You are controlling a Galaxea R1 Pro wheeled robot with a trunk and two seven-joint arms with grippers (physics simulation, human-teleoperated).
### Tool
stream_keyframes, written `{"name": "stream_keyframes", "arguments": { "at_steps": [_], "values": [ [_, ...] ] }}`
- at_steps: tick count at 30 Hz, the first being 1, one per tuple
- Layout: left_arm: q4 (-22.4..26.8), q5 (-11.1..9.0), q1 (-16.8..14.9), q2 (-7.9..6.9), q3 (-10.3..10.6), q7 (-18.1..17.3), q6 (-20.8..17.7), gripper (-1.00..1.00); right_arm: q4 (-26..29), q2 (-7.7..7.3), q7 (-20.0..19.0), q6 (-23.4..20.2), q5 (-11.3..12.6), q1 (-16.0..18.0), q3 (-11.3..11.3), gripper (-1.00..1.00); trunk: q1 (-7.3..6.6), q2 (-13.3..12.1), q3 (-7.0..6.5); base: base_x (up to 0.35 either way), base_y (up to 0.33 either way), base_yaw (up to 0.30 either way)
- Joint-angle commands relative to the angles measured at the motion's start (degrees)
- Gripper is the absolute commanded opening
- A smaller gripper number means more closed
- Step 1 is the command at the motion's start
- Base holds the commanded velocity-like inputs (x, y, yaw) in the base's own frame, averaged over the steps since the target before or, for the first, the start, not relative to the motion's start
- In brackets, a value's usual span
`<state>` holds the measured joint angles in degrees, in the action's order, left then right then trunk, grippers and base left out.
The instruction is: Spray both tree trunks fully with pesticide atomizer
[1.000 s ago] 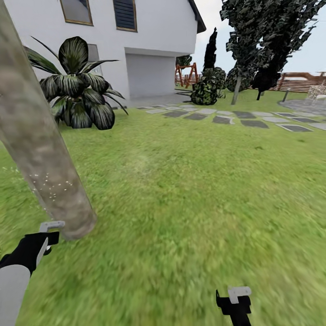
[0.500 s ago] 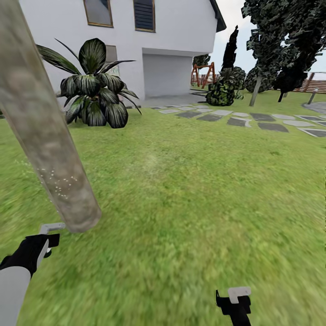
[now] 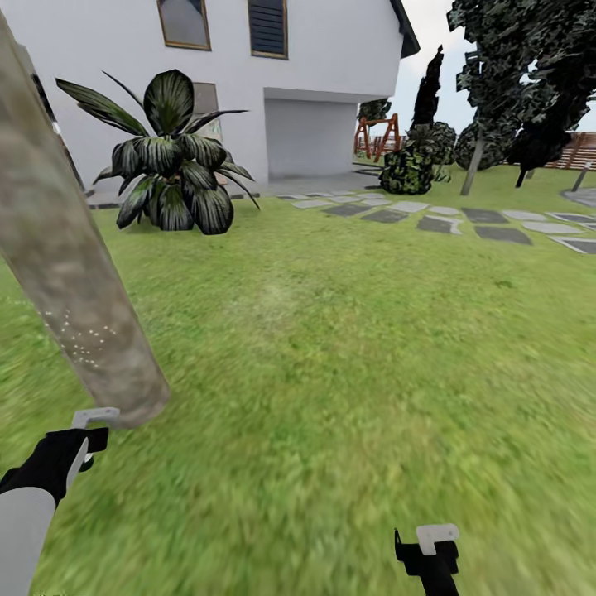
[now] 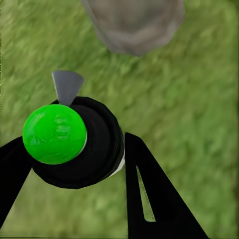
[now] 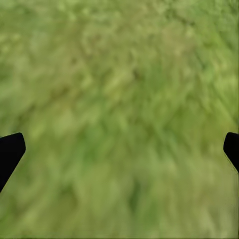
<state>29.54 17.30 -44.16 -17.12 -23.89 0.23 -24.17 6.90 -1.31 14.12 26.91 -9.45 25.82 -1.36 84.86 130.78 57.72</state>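
Note:
A thick pale grey-brown tree trunk (image 3: pixel 66 273) leans across the left of the head view, with whitish specks (image 3: pixel 83 343) low on it. Its base (image 4: pixel 132 25) also appears in the left wrist view, just beyond the gripper. My left gripper (image 3: pixel 87 426) hangs close to the foot of this trunk. It (image 4: pixel 74 142) is shut on the pesticide atomizer (image 4: pixel 74 144), a round black bottle with a bright green cap and a grey nozzle. My right gripper (image 3: pixel 434 542) is low over the grass and open (image 5: pixel 119 149), holding nothing. A second tree (image 3: pixel 473 161) stands far off at the right.
A big dark-leaved plant (image 3: pixel 170 157) stands before the white house (image 3: pixel 331 50). Grey stepping stones (image 3: pixel 439 222) cross the lawn at the back right, with dark bushes (image 3: pixel 407 170), a dark conifer (image 3: pixel 426 83) and a wooden fence (image 3: pixel 583 149) beyond. Open grass (image 3: pixel 348 364) lies ahead.
The whole head view has shifted, so the camera moved; the house and plant sit further right than a second ago. Both grippers keep their places in the view.

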Motion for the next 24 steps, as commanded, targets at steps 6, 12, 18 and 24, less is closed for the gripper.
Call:
{"name": "stream_keyframes", "arguments": {
  "at_steps": [6,12,18,24],
  "values": [
    [0.1,0.1,-0.1,0.17,-0.1,0.1,-0.2,-1.0,0.0,-0.01,0.5,0.0,-0.6,0.0,-0.1,1.0,0.01,0.0,0.05,0.197,-0.23,0.271],
    [0.1,0.1,-0.1,0.15,-0.2,0.0,-0.2,-1.0,0.0,-0.01,0.5,0.0,-0.6,0.0,-0.1,1.0,0.01,0.0,0.05,0.226,-0.207,0.169],
    [0.1,0.1,-0.1,0.15,-0.1,0.0,-0.2,-1.0,0.0,-0.01,0.5,0.0,-0.6,0.0,-0.1,1.0,0.01,0.0,0.05,0.231,-0.202,0.004],
    [0.1,0.1,-0.1,0.15,-0.1,0.0,-0.2,-1.0,0.0,-0.01,0.5,0.0,-0.6,0.0,-0.1,1.0,0.01,0.0,0.05,0.23,-0.202,0.0]
  ]
}}
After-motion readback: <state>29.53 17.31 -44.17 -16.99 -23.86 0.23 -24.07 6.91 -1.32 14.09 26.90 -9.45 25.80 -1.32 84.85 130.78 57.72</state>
